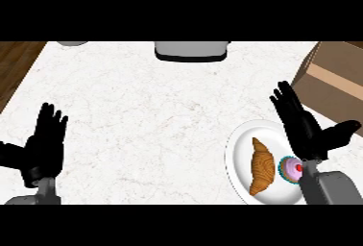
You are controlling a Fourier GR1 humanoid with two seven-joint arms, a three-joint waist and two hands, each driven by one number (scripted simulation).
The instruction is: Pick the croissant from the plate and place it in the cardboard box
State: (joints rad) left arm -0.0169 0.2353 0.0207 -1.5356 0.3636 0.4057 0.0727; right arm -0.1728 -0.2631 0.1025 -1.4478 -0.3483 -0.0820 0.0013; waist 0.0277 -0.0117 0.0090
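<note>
I see even, bright, diffuse light on the white marbled counter (156,105); only soft, faint shadows lie beneath the round white plate (241,144), with no glare.

plate (241,144): on the counter (142,105), near right
croissant (262,166): on the plate, left of a cupcake (291,169)
box (333,79): behind the plate, far right
appliance (192,50), perhaps a toaster: back edge, middle

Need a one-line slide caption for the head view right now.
Right hand open above the plate holding croissant and cupcake; cardboard box at right, left hand resting open.
</note>
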